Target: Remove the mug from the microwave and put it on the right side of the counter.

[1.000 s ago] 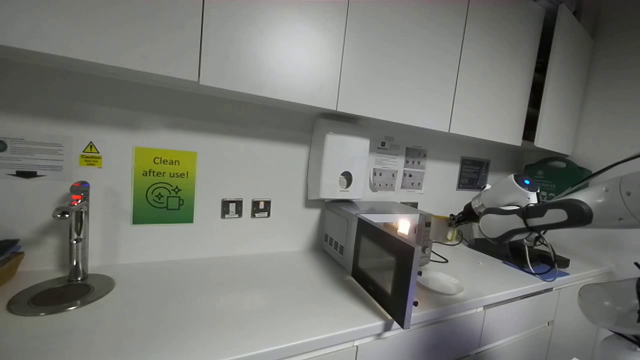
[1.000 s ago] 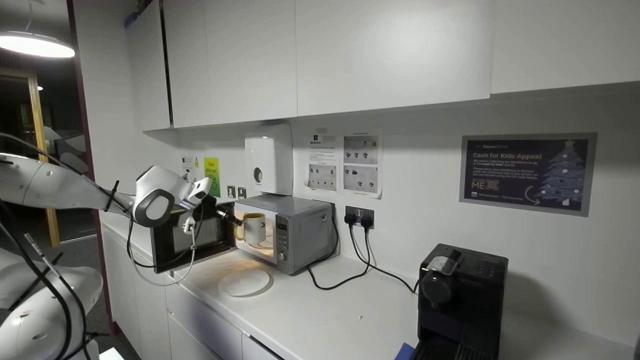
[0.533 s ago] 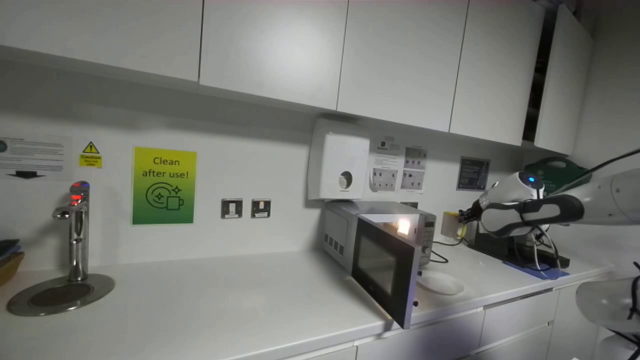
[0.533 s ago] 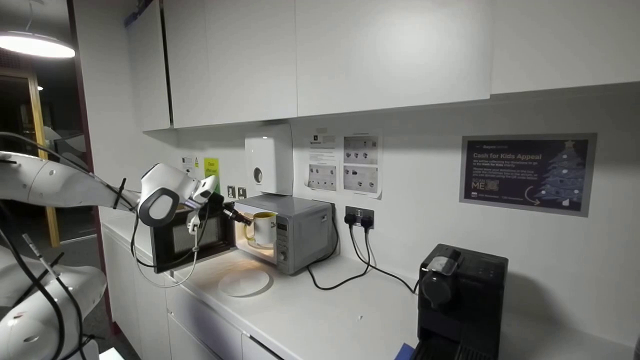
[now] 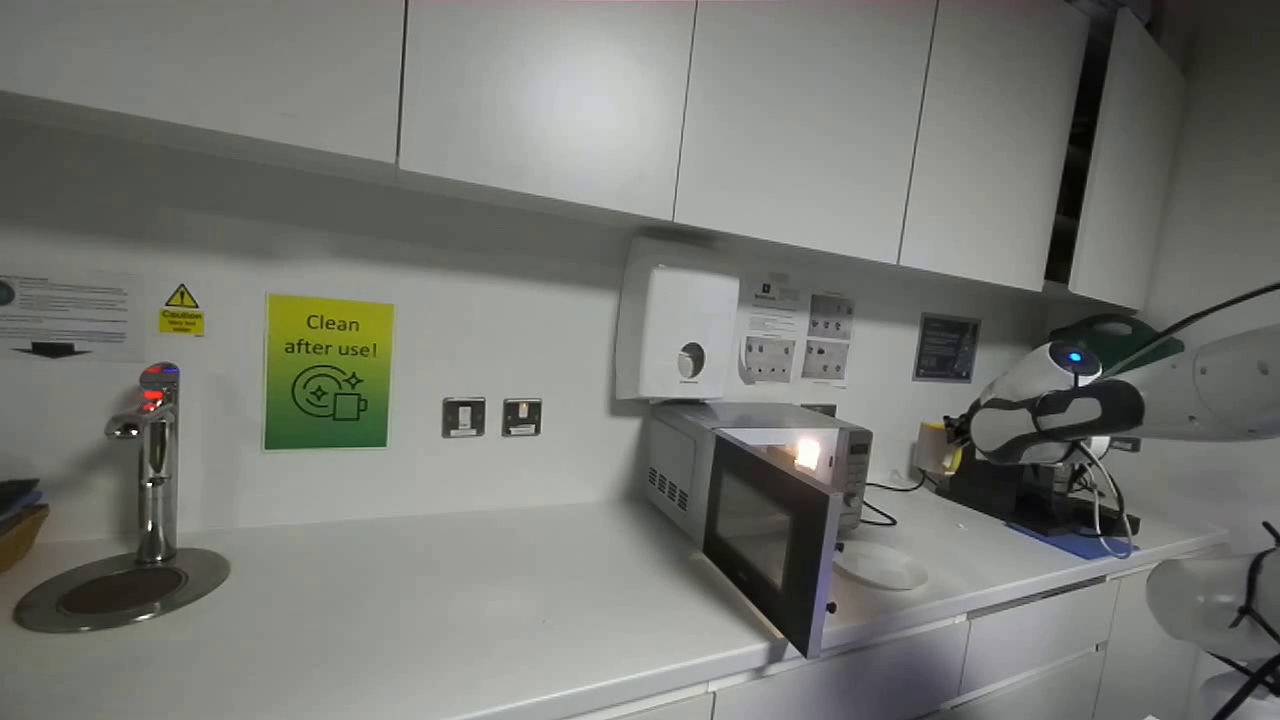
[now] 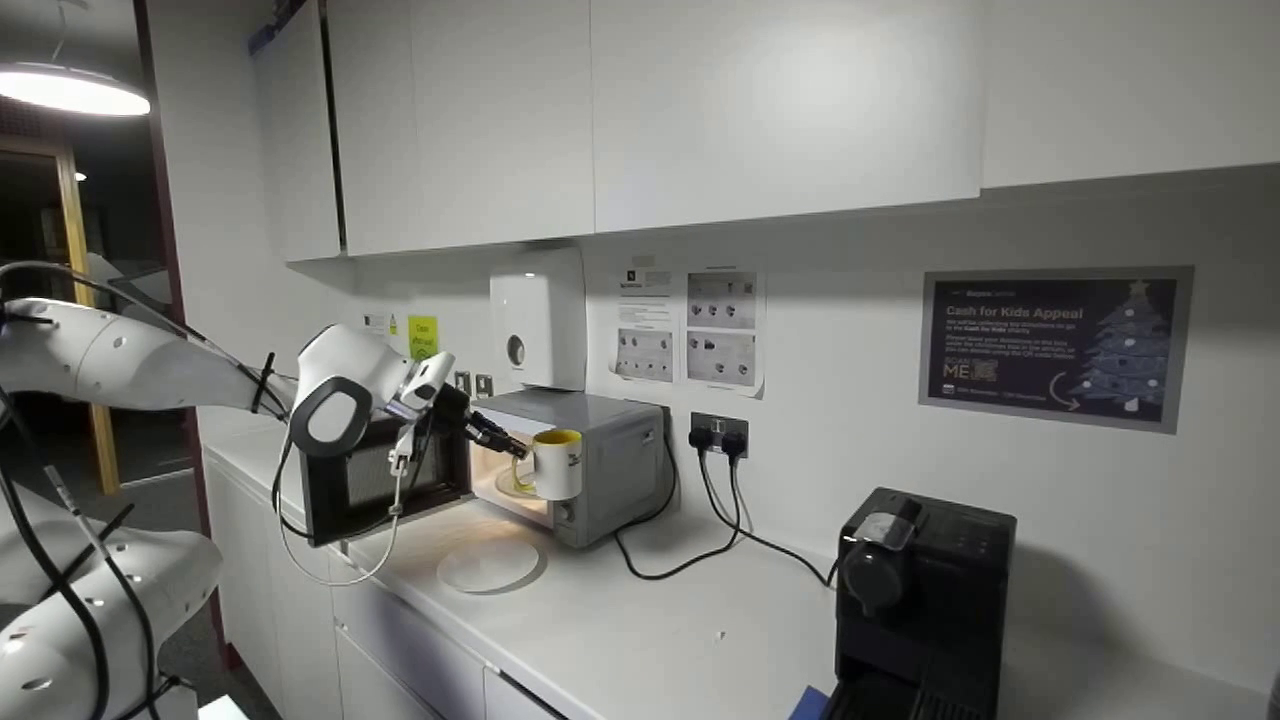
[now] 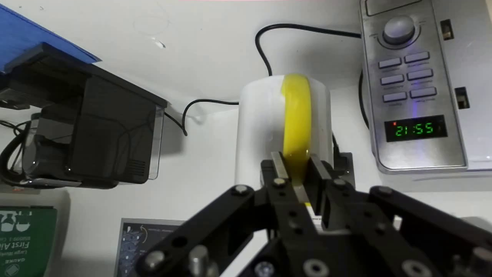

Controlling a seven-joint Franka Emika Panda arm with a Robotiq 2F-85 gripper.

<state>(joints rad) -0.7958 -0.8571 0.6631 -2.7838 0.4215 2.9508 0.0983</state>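
While pincer (image 7: 299, 165) clasps mug (image 6: 558, 470) by handle (image 7: 296, 119), plate (image 6: 488, 566) lies before open microwave (image 6: 622, 475), coffee machine (image 6: 930, 590) apart.

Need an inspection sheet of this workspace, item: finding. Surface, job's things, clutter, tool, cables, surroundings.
Surface: white counter, small white scrap on it.
Job's things: mug, white with yellow inside, raised off the counter and outside the microwave; its door stands open, lit inside.
Clutter: white plate in front of the microwave; black coffee machine farther along, blue mat at its base.
Tool: shut on the mug's yellow handle.
Cables: black cords on the counter, from the wall socket; white cable looping below the arm.
Surroundings: overhead cabinets, wall dispenser, tap, first aid kit.
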